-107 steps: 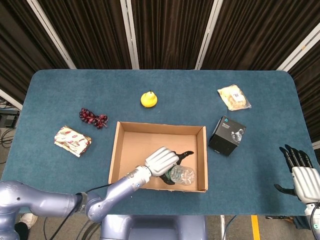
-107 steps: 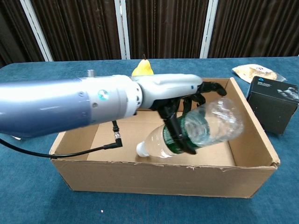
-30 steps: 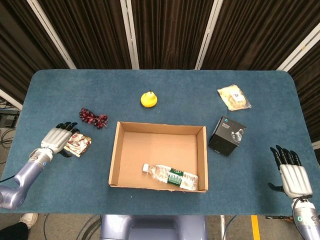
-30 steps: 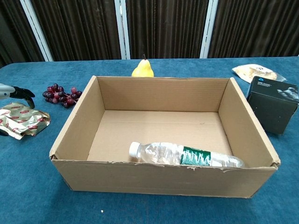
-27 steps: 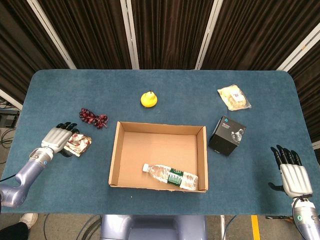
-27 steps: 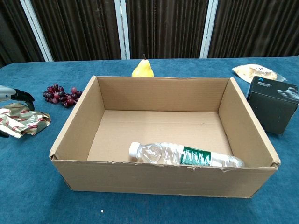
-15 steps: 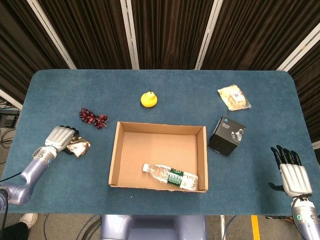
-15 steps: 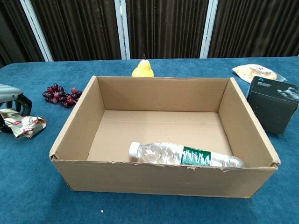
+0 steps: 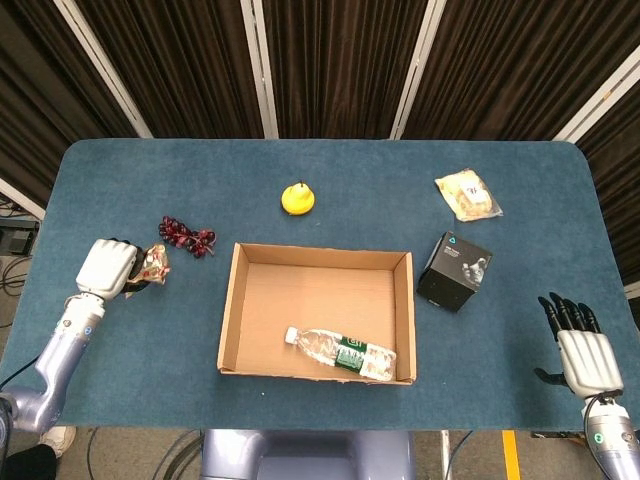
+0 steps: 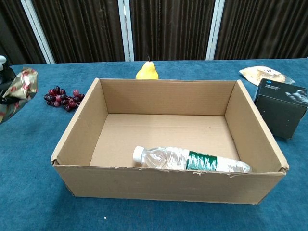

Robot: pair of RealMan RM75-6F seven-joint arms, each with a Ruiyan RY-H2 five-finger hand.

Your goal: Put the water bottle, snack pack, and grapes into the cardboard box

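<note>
Overhead, the cardboard box (image 9: 316, 312) sits open on the blue cloth-covered table (image 9: 330, 180), and the water bottle (image 9: 339, 351) lies on its side inside, along the box's near wall, its long axis running nearly left to right with the white cap toward the box's left side and a green label band (print too small to read) around its middle. Left of the box, the left hand (image 9: 107, 268) has its fingers curled around the crumpled snack pack (image 9: 154, 264), held up off the cloth. The grapes (image 9: 186, 236) lie just beyond the box's far left corner, a yellow pear (image 9: 297, 198) beyond its far wall, a black carton (image 9: 454, 272) with a white picture on top just right of the box, and a clear bag of pale food (image 9: 467, 194) further back on that side. The right hand (image 9: 582, 350) hovers well right of the box, holding nothing, fingers straight and slightly spread. Dark curtains with pale uprights close the room behind. From the chest camera, the bottle (image 10: 191, 160) again lies against the box's (image 10: 163, 182) near wall, cap to the left; the gold-and-red pack (image 10: 18, 91) hangs at the left edge of the frame, the grapes (image 10: 61, 97) beside it, writing unreadable.
</note>
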